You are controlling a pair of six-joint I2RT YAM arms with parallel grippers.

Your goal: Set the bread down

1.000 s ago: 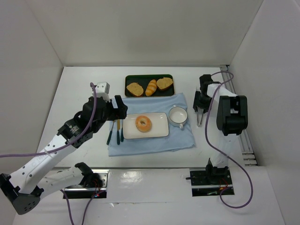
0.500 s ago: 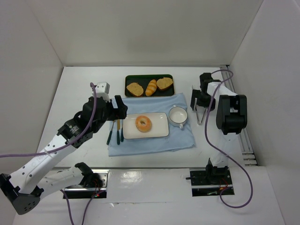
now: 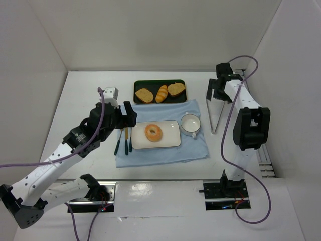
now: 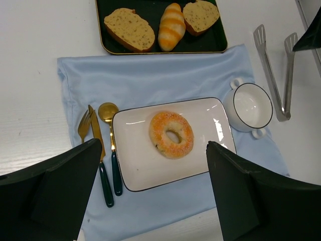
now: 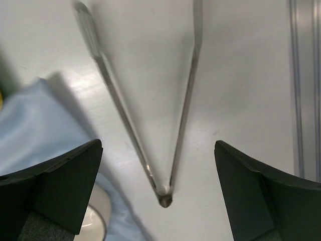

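Bread (image 4: 171,134) rests centred on the plate (image 4: 135,165), so placement looks complete; left pincer (image 3: 129,114) and right pincer (image 3: 215,95) stand released, tongs (image 5: 164,196) free on the surface (image 4: 30,75).

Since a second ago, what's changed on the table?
The right hand opened, let go of the tongs and drew back toward the far edge; the tongs now lie spread on the table. The bread on its plate and the left hand stayed put.

Bread (image 4: 159,131) on plate (image 4: 135,165) (cutlery (image 4: 96,134) left, cup (image 4: 247,106) right, tray (image 4: 150,12) behind)
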